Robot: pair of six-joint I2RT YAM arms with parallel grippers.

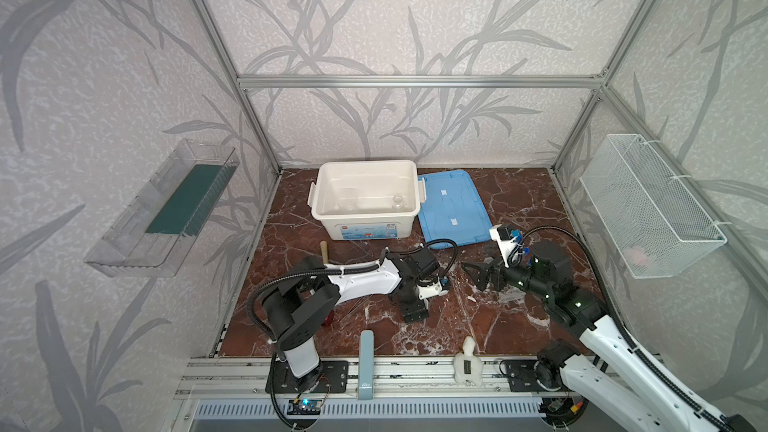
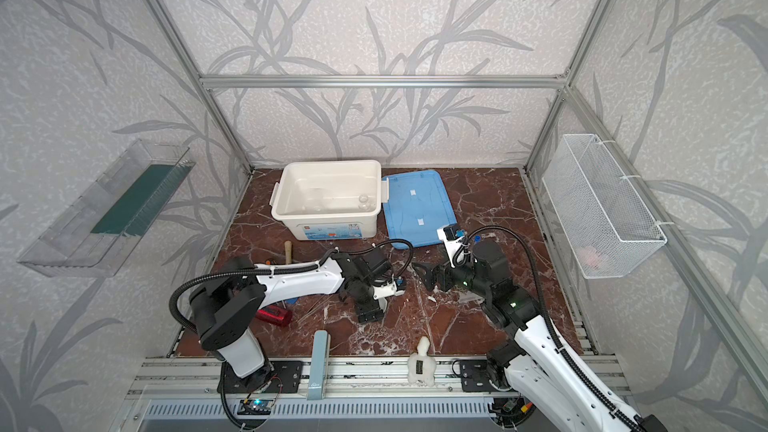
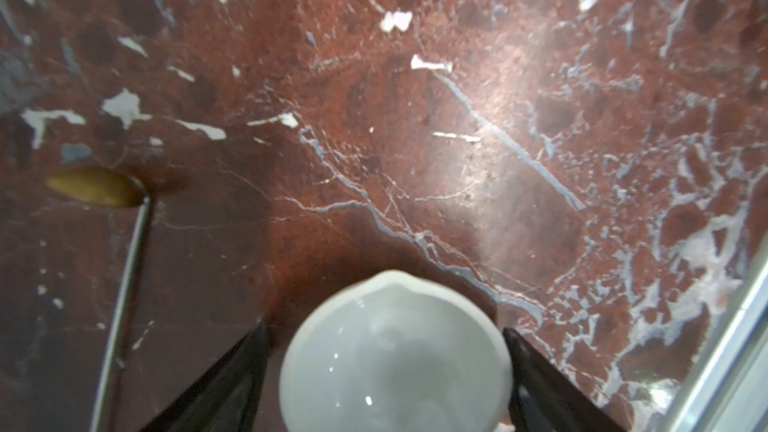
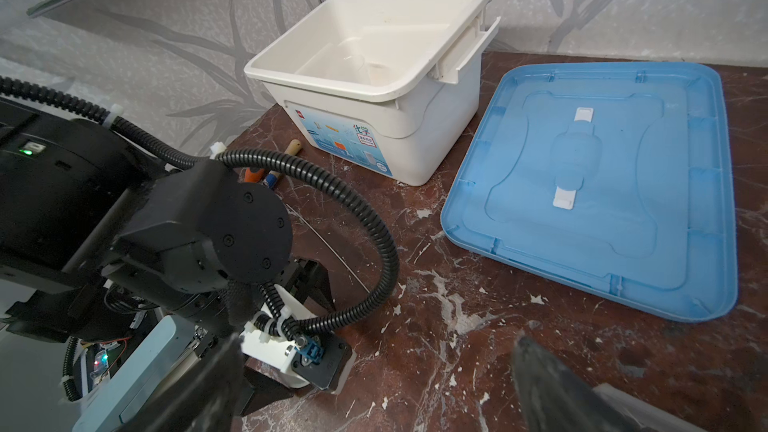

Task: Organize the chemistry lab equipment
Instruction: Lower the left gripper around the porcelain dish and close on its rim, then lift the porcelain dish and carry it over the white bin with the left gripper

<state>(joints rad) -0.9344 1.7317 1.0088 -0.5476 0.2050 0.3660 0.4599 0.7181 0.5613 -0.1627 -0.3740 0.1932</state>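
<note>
Job now: prob. grabbing the small white round dish (image 3: 395, 363) so it can go in the white box (image 1: 332, 226).
Dish spot: on the desk (image 1: 519, 209), near the mid, a bit toward the front edge. The left arm (image 1: 365, 284) hides it in both top views; only the left wrist view shows it.
Left jaws: apart, one each side of the dish, pointing down at the desk. Thin gap on one side; other side v. close, can't tell if it touches. Not squeezing yet, I think.
Right jaws: wide apart, nothing btw them, well above the desk just beside the left arm, tips facing it.
Key thing: the dish sits right btw the left jaws, so no side move needed, only a squeeze. It's round, so no long side. Its little spout (image 3: 390, 280) pts out ahead, away from both jaws, so they'd press on the plain round wall.
Nearer arm: left, by a lot. The right arm (image 1: 540, 272) is off to the side.
Box: at the back edge, left of mid, open, w/ a smaller clear cup (image 1: 348, 197) inside. The blue lid (image 1: 451, 209) lies flat just beside it.
Way to go: box is toward the back edge from the dish, so lift & carry back.
Also near: a thin metal rod (image 4: 328, 245) on the desk by the left arm.
Watch: dish looks smooth & shiny; could slip or tip if squeezed off-centre.
</note>
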